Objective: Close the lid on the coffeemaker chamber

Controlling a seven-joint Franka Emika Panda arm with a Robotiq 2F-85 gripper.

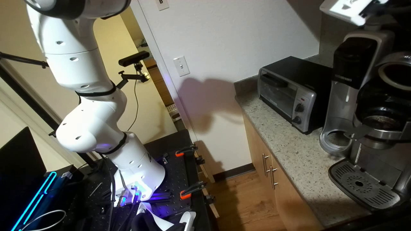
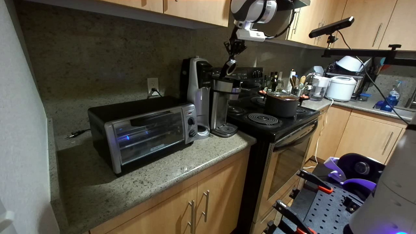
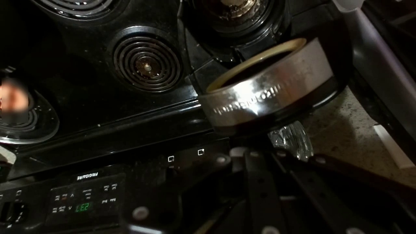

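The lid (image 2: 231, 67) is a silver-grey rounded flap with dark edging. It stands raised over the coffeemaker chamber (image 2: 224, 85), with its hollow side facing forward. The raised lid also shows in an exterior view (image 1: 398, 59) and as a lettered silver band in the wrist view (image 3: 269, 94). The open chamber shows dark, with brown inside, in the wrist view (image 3: 265, 31) and in an exterior view (image 1: 382, 123). My gripper (image 2: 231, 58) points down at the lid's upper edge, its fingers closed together. The lid and shadow hide the fingertips in the wrist view (image 3: 250, 144), so I cannot tell whether they pinch it.
A single-serve silver coffee machine (image 2: 199, 87) stands beside the coffeemaker, then a toaster oven (image 2: 149, 130). On the other side is the black stove (image 2: 260, 128) with a dark pot (image 2: 282, 105). A clear glass object (image 3: 292, 139) is behind the lid. Upper cabinets (image 2: 195, 11) hang above.
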